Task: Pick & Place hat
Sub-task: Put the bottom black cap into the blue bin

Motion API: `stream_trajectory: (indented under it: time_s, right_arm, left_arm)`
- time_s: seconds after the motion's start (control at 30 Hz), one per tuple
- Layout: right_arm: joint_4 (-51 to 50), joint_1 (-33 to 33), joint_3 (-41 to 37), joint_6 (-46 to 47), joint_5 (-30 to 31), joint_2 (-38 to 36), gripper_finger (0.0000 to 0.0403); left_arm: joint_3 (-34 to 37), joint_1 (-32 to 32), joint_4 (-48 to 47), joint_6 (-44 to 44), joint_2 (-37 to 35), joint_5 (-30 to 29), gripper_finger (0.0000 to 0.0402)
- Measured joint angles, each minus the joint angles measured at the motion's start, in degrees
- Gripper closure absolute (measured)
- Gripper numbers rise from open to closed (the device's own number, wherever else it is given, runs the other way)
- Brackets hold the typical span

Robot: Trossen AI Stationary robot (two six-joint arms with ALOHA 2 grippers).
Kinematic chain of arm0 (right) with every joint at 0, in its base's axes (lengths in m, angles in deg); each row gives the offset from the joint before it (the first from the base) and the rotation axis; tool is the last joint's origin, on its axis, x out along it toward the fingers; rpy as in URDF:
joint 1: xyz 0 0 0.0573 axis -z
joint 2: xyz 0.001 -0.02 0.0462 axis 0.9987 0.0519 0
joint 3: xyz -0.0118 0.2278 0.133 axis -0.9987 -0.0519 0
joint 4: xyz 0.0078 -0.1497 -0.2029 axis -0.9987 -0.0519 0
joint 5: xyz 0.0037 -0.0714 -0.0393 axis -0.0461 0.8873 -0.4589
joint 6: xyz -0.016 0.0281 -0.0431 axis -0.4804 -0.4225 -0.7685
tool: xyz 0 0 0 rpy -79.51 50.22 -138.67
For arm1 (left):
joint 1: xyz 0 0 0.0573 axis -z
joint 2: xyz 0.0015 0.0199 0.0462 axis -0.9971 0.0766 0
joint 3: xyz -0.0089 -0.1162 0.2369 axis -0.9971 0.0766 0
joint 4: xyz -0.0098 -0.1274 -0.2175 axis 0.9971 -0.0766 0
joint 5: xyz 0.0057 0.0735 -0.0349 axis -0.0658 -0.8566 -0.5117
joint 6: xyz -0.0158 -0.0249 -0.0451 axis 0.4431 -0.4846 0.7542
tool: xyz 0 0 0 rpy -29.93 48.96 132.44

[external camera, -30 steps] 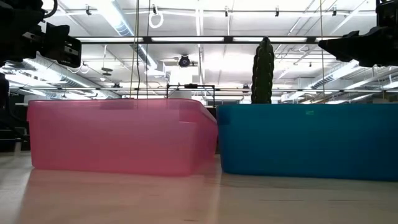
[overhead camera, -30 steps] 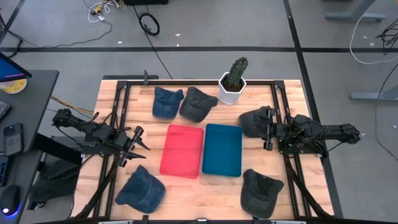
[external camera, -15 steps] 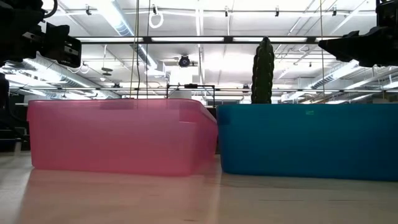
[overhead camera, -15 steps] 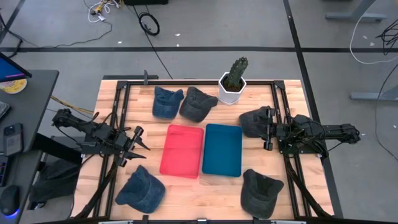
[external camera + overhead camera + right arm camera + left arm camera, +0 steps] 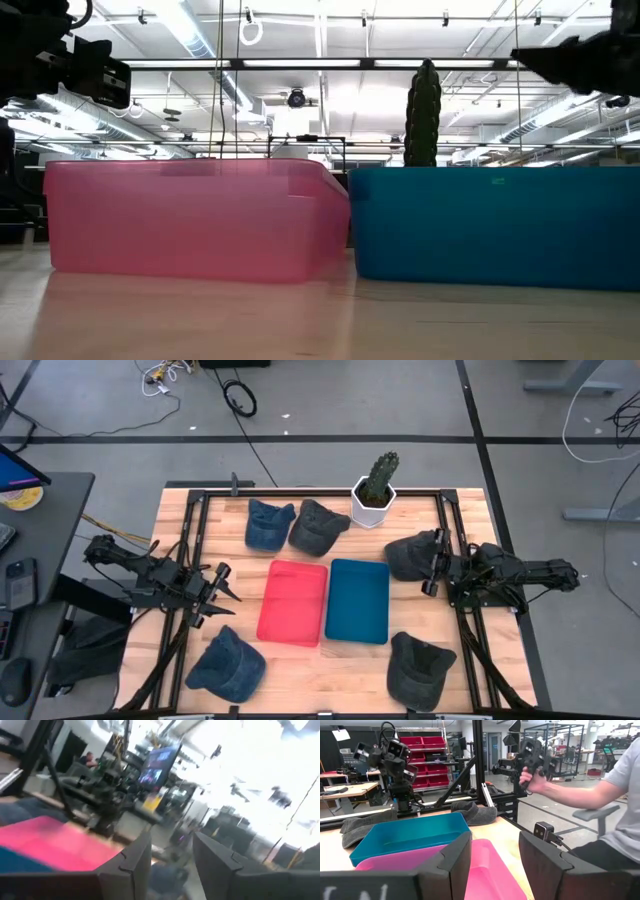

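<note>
Several hats lie on the table in the high view: a blue hat and a dark grey hat at the far side, a dark grey hat at the right, a blue hat and a dark grey hat at the near edge. A red bin and a blue bin stand side by side in the middle. My left gripper is open, left of the red bin. My right gripper is open, just beside the right-hand grey hat. In the low view the bins hide all the hats.
A potted cactus stands at the far edge behind the blue bin. Black frame rails run along the table's sides. In the left wrist view a person sits beyond the table, a hand on a control arm.
My right gripper has risen a little and shifted slightly toward the far edge, beside the right-hand grey hat. The hats and bins lie as before.
</note>
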Motion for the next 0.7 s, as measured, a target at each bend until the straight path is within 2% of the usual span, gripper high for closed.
stream_trajectory:
  time_s: [0.13, 0.23, 0.33, 0.47, 0.57, 0.7]
  right_arm:
    - [15.17, 0.0, 0.0, -7.05, -0.25, 0.02, 0.0254]
    - [29.37, -0.04, 0.0, -6.93, -0.29, -0.02, 0.0254]
    - [43.35, -0.04, 0.02, -0.01, -0.53, -0.02, 0.0254]
    - [56.65, -0.04, 0.02, 19.6, -2.29, -0.02, 0.0254]
    - [60.2, -0.04, 0.02, 28.41, -2.38, -0.02, 0.0254]
    - [60.78, -0.04, 1.08, 29.05, -3.77, -0.02, 0.0254]
  left_arm:
    - [-0.01, 0.0, 0.01, 0.02, -0.01, 0.01, 0.0232]
    - [-0.02, 0.0, 0.0, 0.02, -0.02, 0.0, 0.0232]
    - [-0.02, 0.0, 0.0, 0.02, -0.02, 0.0, 0.0232]
    - [-0.02, 0.0, 0.0, 0.02, 0.0, 0.0, 0.0232]
    - [-0.02, 0.0, 0.0, 0.02, 0.0, 0.0, 0.0232]
    - [0.0, 0.0, 0.0, 0.02, 0.0, 0.0, 0.0232]
